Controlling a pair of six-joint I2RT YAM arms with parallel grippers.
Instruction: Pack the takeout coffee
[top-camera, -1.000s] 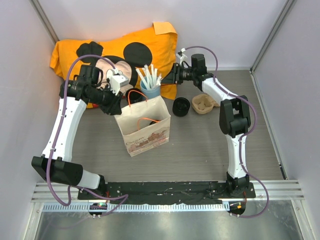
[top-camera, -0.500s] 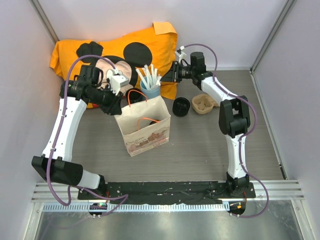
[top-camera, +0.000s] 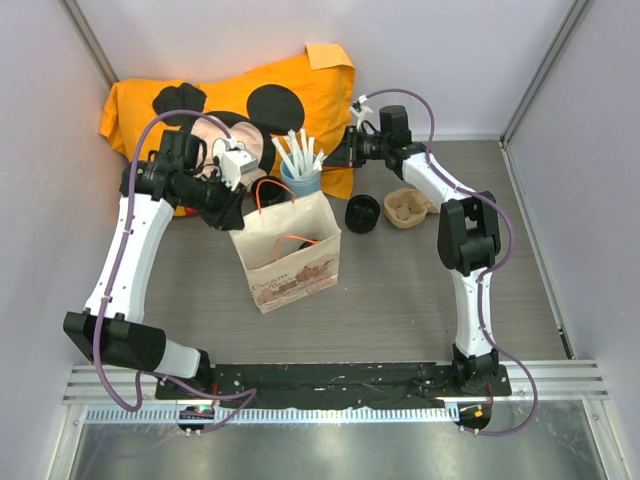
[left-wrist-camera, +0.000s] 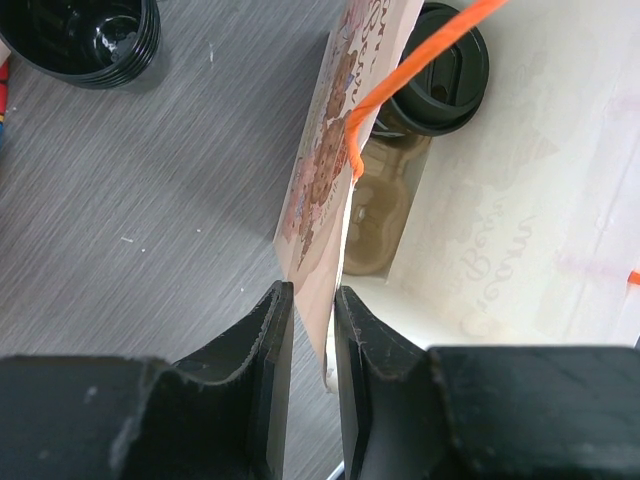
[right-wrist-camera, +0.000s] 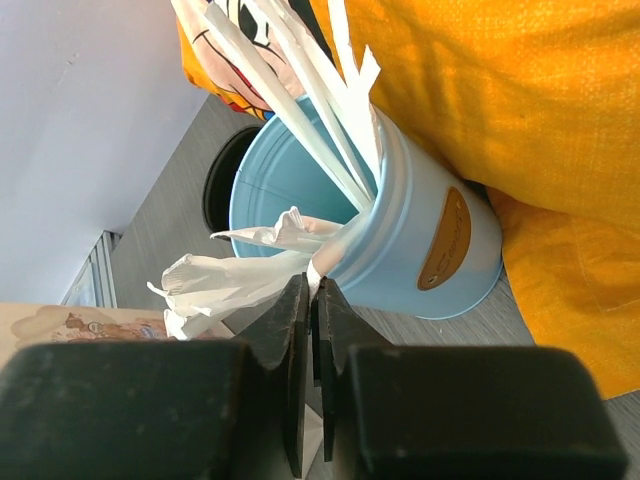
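Note:
The takeout coffee (left-wrist-camera: 440, 72), seen by its round black lid, stands inside the paper bag (top-camera: 287, 252) beside a brown cardboard carrier (left-wrist-camera: 385, 205). My left gripper (left-wrist-camera: 312, 292) is partly open around the bag's upper wall (left-wrist-camera: 322, 200), at the bag's back left corner in the top view (top-camera: 238, 213). My right gripper (right-wrist-camera: 314, 285) is at the blue cup (right-wrist-camera: 405, 235) of white sticks, shut on the upper end of one paper-wrapped stick (right-wrist-camera: 250, 275). In the top view this gripper (top-camera: 335, 157) sits just right of the blue cup (top-camera: 300, 182).
A squat black ring-shaped piece (top-camera: 362, 213) and a brown cardboard holder (top-camera: 405, 208) lie right of the bag. An orange cushion with black circles (top-camera: 230, 95) fills the back. The bag's orange string handles (left-wrist-camera: 420, 45) cross its opening. Grey walls close in on both sides.
My right gripper's jaws have closed onto a white stick at the blue cup and its wrist has shifted slightly. The left arm and bag have not moved.

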